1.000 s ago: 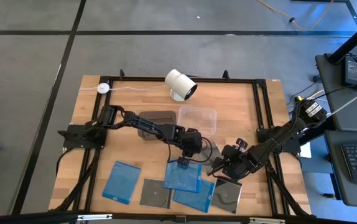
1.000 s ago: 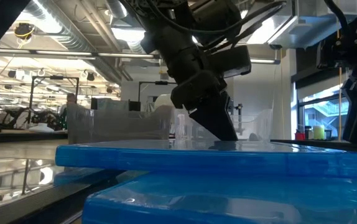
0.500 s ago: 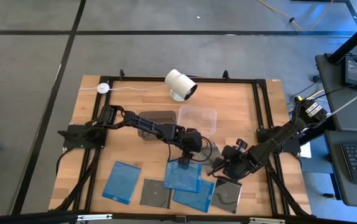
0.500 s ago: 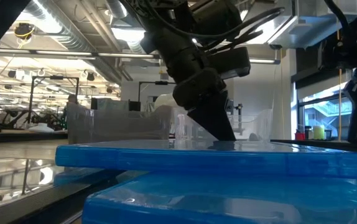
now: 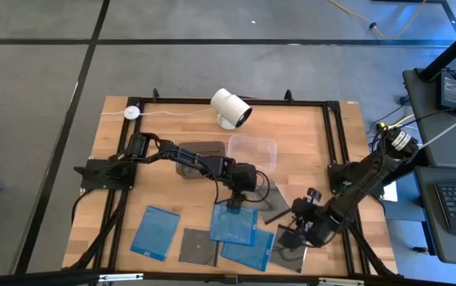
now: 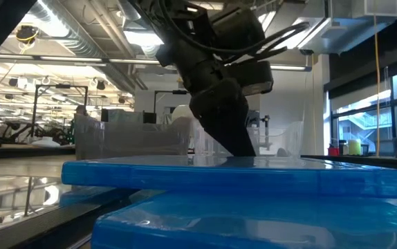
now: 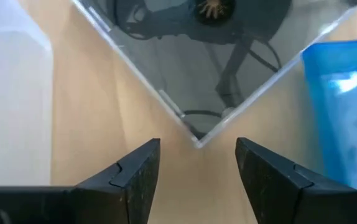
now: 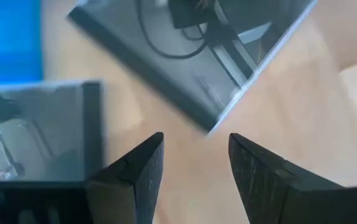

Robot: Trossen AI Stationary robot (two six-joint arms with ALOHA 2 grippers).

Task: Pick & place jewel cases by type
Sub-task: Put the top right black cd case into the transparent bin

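Grey case point(image 5: 272, 208) lies flat mid-table beside blue cases point(image 5: 234, 226), thin, stiff, slick, prob brittle, so pinch by a corner/edge; left gripper point(image 7: 197, 169) wide, empty at its corner, right gripper point(image 8: 196, 167) part-open, empty nearby.

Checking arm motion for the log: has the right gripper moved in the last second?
Yes. In the high view the right gripper has shifted toward the table's front edge, away from the clear tub, now over the dark jewel case.
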